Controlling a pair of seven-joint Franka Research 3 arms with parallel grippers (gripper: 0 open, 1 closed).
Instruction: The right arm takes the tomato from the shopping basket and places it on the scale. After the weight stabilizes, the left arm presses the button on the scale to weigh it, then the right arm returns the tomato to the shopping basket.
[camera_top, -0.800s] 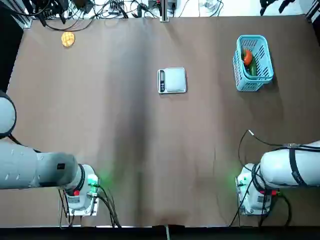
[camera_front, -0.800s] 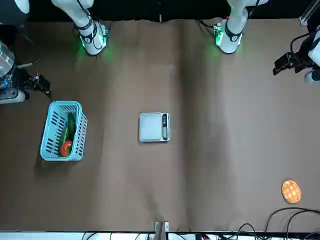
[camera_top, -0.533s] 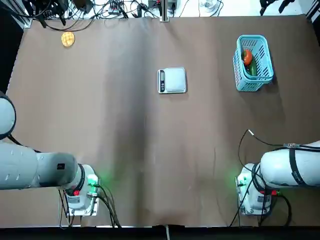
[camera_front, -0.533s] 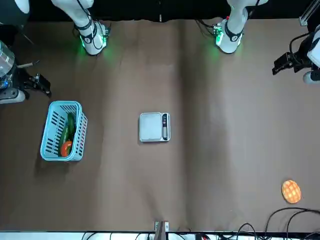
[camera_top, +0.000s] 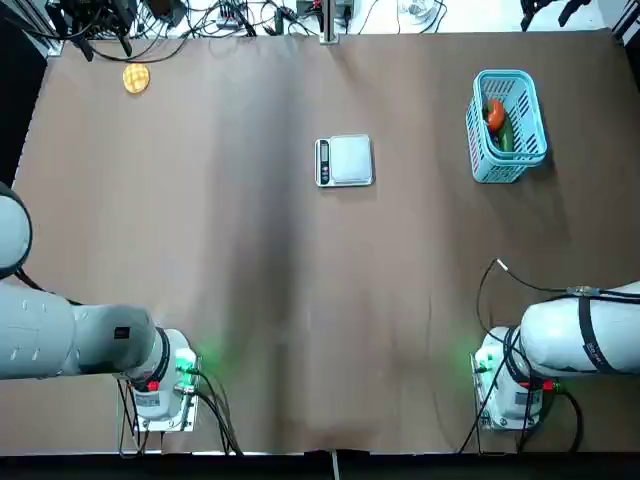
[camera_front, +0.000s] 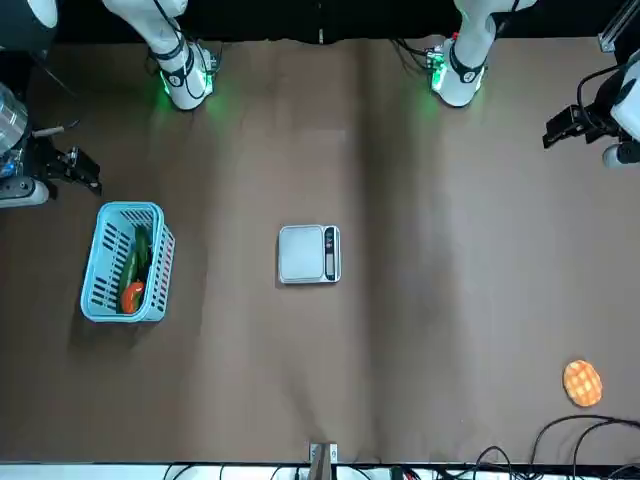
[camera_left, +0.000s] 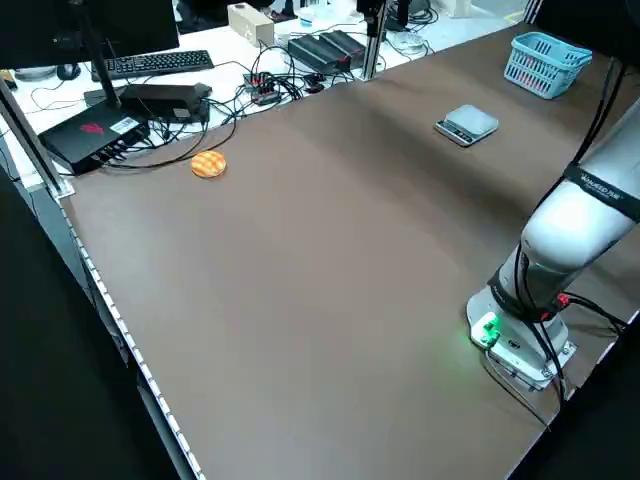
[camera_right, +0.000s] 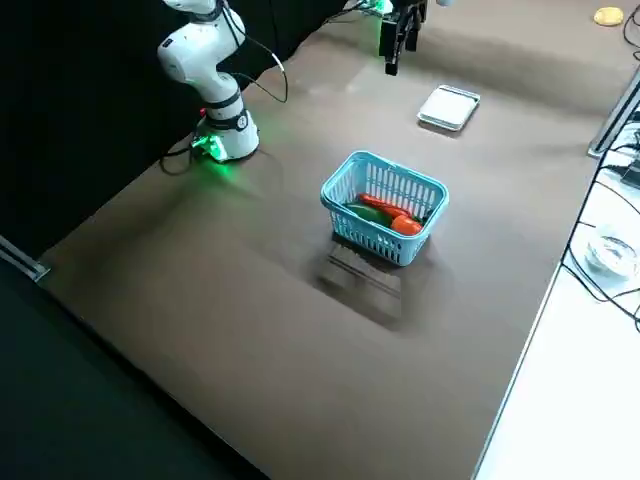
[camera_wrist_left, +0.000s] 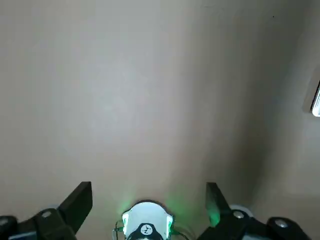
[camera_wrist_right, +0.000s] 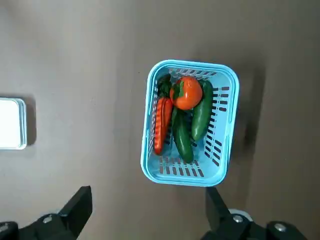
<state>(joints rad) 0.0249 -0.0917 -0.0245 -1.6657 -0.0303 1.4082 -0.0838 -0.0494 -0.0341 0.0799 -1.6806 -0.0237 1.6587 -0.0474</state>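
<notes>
right pincer (camera_wrist_right: 149, 207) hovers near basket (camera_wrist_right: 218, 172), open; left pincer (camera_wrist_left: 150, 207) raised, open.

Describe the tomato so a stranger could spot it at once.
Find the light-blue basket on the brown table. Inside, towards the end away from the robot, sits the tomato. It is the one round, orange-red thing there; the carrot is long, and the two others are long and green.

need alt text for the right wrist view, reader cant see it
A light-blue lattice basket holds a tomato, a carrot and two cucumbers. The right gripper, open and empty, shows at the bottom edge; part of the scale shows at the left edge.
</notes>
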